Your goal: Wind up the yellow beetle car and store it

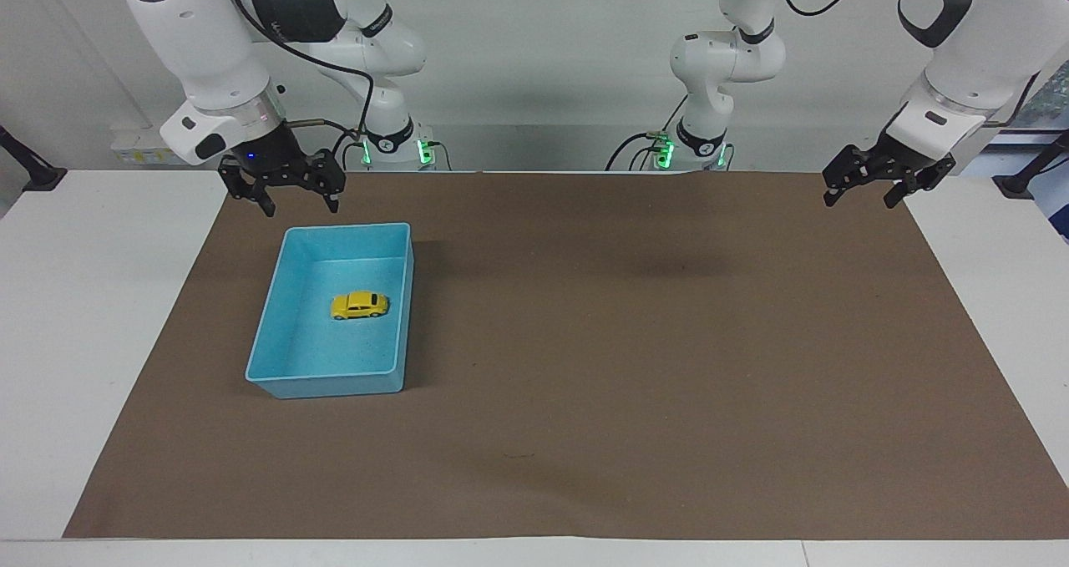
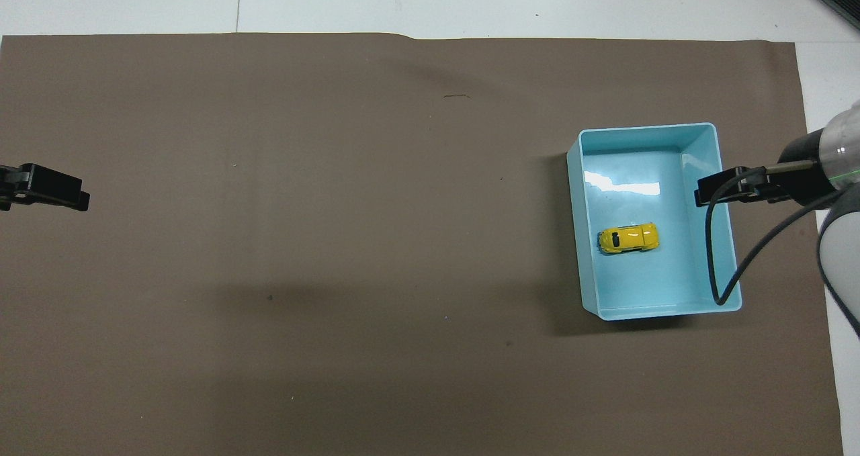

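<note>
yellow beetle car (image 1: 360, 305) on its wheels mid blue tray (image 1: 288, 383), right gripper (image 1: 295, 205) raised over tray, fingers spread, empty, left gripper (image 1: 863, 197) waiting, well apart from tray, open, empty

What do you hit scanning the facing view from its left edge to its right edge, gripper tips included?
right gripper, up over the tray → blue tray → yellow beetle car, inside the tray → bare brown mat → left gripper, waiting over the mat's side
</note>
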